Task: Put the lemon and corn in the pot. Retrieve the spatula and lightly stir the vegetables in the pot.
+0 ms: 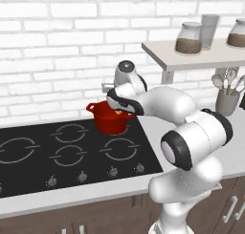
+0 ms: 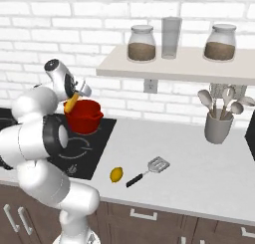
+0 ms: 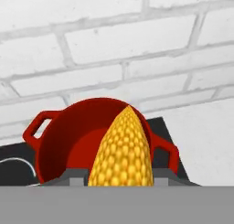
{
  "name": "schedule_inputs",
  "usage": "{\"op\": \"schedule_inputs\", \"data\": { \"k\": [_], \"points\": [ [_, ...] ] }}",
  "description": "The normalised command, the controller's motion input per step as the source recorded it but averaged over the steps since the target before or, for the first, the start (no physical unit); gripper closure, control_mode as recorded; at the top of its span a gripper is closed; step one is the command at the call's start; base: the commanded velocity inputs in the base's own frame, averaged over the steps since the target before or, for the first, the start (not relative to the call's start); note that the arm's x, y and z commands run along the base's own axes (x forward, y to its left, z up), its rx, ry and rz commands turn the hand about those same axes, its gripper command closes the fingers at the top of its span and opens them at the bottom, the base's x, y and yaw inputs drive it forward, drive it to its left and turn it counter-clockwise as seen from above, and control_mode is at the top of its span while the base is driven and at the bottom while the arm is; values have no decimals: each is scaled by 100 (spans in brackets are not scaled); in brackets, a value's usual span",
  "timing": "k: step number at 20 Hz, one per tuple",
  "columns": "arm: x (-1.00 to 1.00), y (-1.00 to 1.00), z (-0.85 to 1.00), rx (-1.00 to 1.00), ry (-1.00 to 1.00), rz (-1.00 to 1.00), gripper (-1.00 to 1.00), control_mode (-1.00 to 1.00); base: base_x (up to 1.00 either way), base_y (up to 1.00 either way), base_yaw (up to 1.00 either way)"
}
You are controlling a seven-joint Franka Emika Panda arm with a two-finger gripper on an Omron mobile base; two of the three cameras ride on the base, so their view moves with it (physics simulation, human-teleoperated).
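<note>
No brand, label or writing can be read anywhere. One corn cob sits clamped between the jaws of the gripper, its tip slanting out over the open mouth of the one red pot, which stands at the back right corner of the black cooktop against the brick wall. In the right base view the cob shows as a yellow streak just above the pot's rim.

One lemon lies on the pale table near its front edge, just beside the one spatula, whose black handle points toward the lemon and whose silver slotted head points away.

A grey crock near the wall holds several pale spoons and ladles; their exact count is hard to tell. On the shelf stand two lidded jars with brown contents and one tall clear glass between them.
</note>
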Motion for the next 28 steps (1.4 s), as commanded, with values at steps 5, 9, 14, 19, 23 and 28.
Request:
{"op": "schedule_inputs", "data": {
  "k": [5,9,14,19,23,28],
  "points": [
    [59,21,-20,-1,9,-27,100,-100,0,0,0],
    [57,3,-31,0,12,-26,100,-100,0,0,0],
    [54,0,-28,0,8,-22,100,-100,0,0,0],
    [47,1,-26,0,7,-18,100,-100,0,0,0],
    [39,0,-30,1,8,-14,100,-100,0,0,0],
    [22,-1,-28,0,7,-12,100,-100,0,0,0]
  ]
}}
